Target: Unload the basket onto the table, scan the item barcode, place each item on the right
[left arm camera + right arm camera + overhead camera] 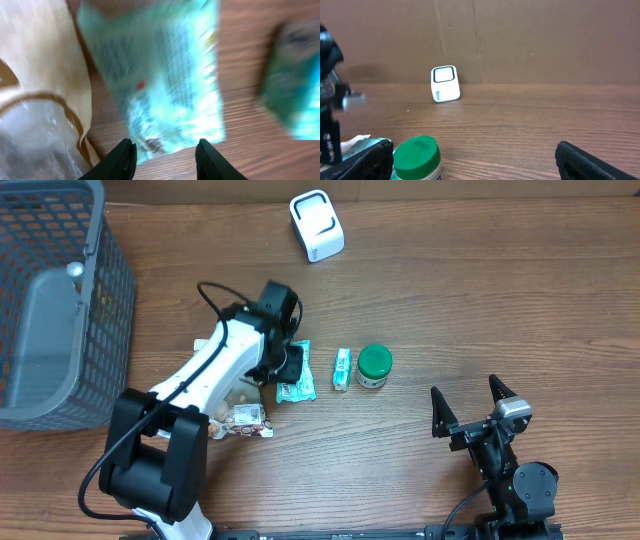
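1. The left gripper point(165, 161) is seen partly open, straddling the teal packet point(160, 85); no grip is shown.
2. The right gripper point(465, 392) is held wide open, empty.
3. The teal packet is laid at nine o'clock of the green-lidded jar point(374, 366).

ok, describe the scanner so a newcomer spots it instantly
On the wooden table, look to the far edge, right of the grey mesh basket. The scanner stands there alone. It is the only white box, with a dark-rimmed window on its face.

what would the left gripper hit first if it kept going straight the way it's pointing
the teal packet, lying on the table just ahead of the left gripper's open fingers; blur leaves the exact gap unclear
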You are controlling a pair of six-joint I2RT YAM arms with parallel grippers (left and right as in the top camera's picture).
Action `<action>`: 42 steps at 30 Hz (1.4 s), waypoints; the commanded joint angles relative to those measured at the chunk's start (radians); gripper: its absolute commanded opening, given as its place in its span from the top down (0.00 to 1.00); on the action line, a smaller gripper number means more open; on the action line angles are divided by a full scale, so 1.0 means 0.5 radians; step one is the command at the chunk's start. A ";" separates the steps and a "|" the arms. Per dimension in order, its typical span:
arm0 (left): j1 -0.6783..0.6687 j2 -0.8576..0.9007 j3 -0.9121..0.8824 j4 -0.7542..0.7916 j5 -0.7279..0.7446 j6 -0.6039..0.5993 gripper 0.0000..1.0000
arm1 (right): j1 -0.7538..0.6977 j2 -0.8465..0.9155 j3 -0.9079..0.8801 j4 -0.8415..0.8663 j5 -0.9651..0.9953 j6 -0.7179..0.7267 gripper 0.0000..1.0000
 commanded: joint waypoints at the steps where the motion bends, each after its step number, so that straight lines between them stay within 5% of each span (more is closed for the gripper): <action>1: -0.002 0.016 0.137 -0.044 0.177 0.031 0.63 | -0.009 -0.017 -0.021 0.010 0.018 -0.002 0.00; 9: -0.005 0.033 0.047 -0.038 0.166 -0.041 0.73 | -0.009 -0.017 -0.021 0.010 0.018 -0.002 0.00; 20: -0.025 0.216 -0.082 0.037 0.166 -0.105 0.71 | -0.009 -0.017 -0.021 0.010 0.018 -0.002 0.00; 42: -0.071 0.044 0.208 -0.447 0.166 -0.010 0.54 | -0.009 -0.017 -0.021 0.010 0.018 -0.002 0.00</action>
